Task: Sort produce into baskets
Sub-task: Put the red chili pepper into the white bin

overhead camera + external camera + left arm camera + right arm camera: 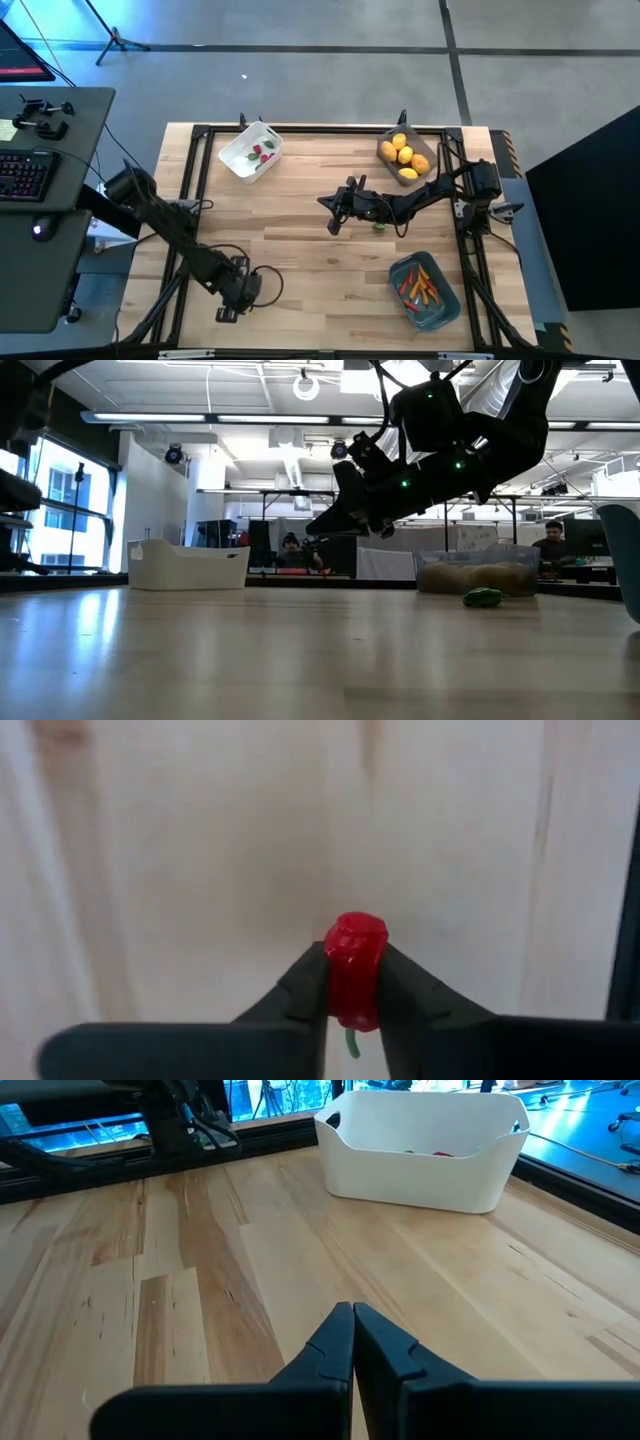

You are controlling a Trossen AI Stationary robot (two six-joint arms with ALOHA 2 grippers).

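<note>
My left gripper (352,988) points down near the table's front left (243,290) and is shut on a small red produce piece (355,965) with a green stem. My right gripper (353,1330) hovers shut over the table's middle (325,203), holding nothing. A green piece (380,225) lies on the wood beside it and also shows in the low view (484,597). The white basket (250,152) holds red pieces. Yellow fruits fill the translucent basket (405,157). Orange pieces lie in the blue basket (425,290). My left gripper pinches the red piece by its two sides (336,982) between its two fingertips, coming from above and pointing down. The piece's rounded end sticks out past the fingertips toward the table, and the stem (351,1043) lies back between the fingers. Whether it touches the wood I cannot tell.
A black frame (200,135) runs along the table's edges. A desk with a keyboard (25,175) stands off the left side. Bare wood (320,270) lies between the two arms. People sit in the room beyond the far edge (290,552).
</note>
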